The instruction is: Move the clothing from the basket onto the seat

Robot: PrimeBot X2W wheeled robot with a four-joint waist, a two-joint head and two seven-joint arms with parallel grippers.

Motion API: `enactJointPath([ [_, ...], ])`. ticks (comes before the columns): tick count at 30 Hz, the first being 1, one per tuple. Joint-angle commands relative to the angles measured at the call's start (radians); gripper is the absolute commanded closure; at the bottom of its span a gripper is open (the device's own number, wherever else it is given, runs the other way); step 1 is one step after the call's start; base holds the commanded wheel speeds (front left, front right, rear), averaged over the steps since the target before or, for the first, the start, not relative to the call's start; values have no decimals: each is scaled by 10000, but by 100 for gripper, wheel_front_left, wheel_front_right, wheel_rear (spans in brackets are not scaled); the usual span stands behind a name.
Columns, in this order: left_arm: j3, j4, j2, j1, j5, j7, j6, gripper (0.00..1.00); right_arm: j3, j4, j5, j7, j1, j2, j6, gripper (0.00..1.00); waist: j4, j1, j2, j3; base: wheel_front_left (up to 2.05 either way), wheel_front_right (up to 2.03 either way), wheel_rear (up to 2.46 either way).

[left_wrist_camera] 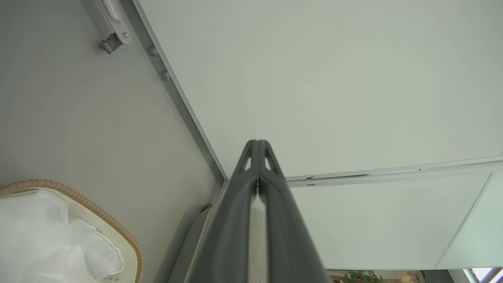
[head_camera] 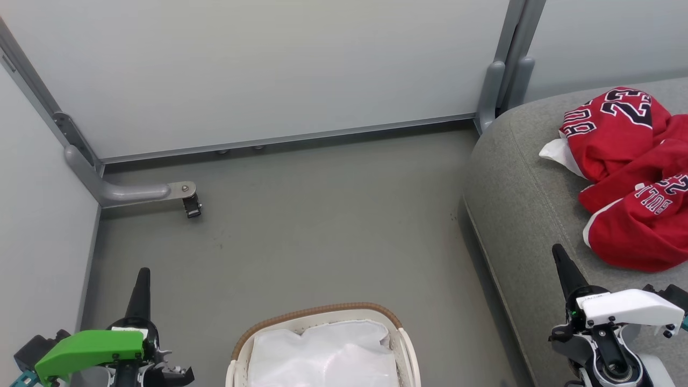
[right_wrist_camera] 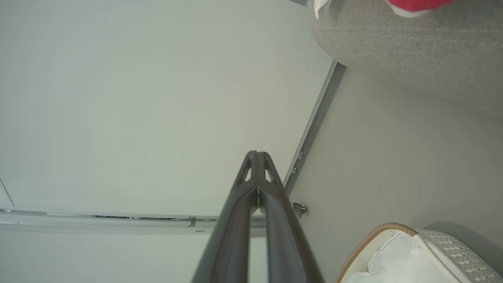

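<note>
Floor (head_camera: 322,226): grey, ringed by pale wall panels (head_camera: 269,70).
Basket (head_camera: 317,313): 6 o'clock, on floor, white liner (head_camera: 322,355) inside.
Left gripper (head_camera: 143,272): 8 o'clock, jaws clenched, tips touching.
Right gripper (head_camera: 557,249): 4 o'clock, jaws clenched, over seat (head_camera: 516,204) edge.
Seat: 3 o'clock, grey.
Clothing (head_camera: 629,161): 2 o'clock, red, heaped on seat.

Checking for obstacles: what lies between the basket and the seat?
Bare grey floor separates the basket and the seat, seen in the head view.

Green left wrist cover (head_camera: 88,349), white right wrist cover (head_camera: 629,307), dark tapered fingers (head_camera: 141,293).
</note>
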Motion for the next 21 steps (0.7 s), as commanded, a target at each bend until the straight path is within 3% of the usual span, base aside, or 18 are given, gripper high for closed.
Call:
enactJointPath([
  [1,44,-99,18,-244,-247,53,-3,100,-51,-111,243,74,111,-60,-4,100,4,0,0,-1,0,0,0],
  [21,63,-324,7,-377,-1702,450,-4,100,-250,-351,1830,485,228,-70,-6,100,66,0,0,-11,0,0,0],
])
